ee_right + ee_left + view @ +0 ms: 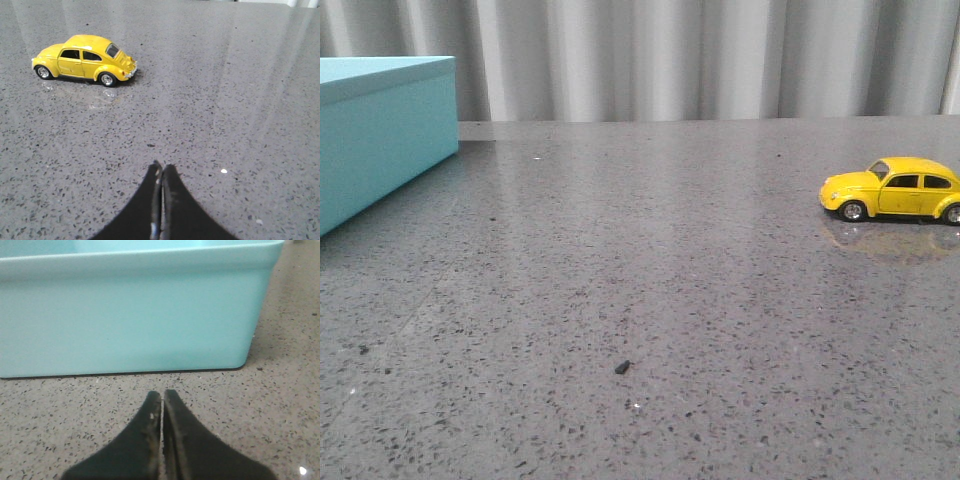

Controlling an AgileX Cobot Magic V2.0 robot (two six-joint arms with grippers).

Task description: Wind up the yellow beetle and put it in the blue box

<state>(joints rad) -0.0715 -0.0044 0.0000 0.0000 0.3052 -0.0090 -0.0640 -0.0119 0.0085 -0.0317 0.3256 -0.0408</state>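
Blue box [125, 315] fills my left wrist view, standing on the speckled grey table [650, 300] just ahead of the left gripper [162, 405], whose fingers are pressed together with nothing between them. I see its rim and a strip of its pale interior. Yellow beetle [84, 59] sits on its wheels well ahead of my right gripper [162, 175] and off to one side, untouched; that gripper's fingers are also pressed together, empty.
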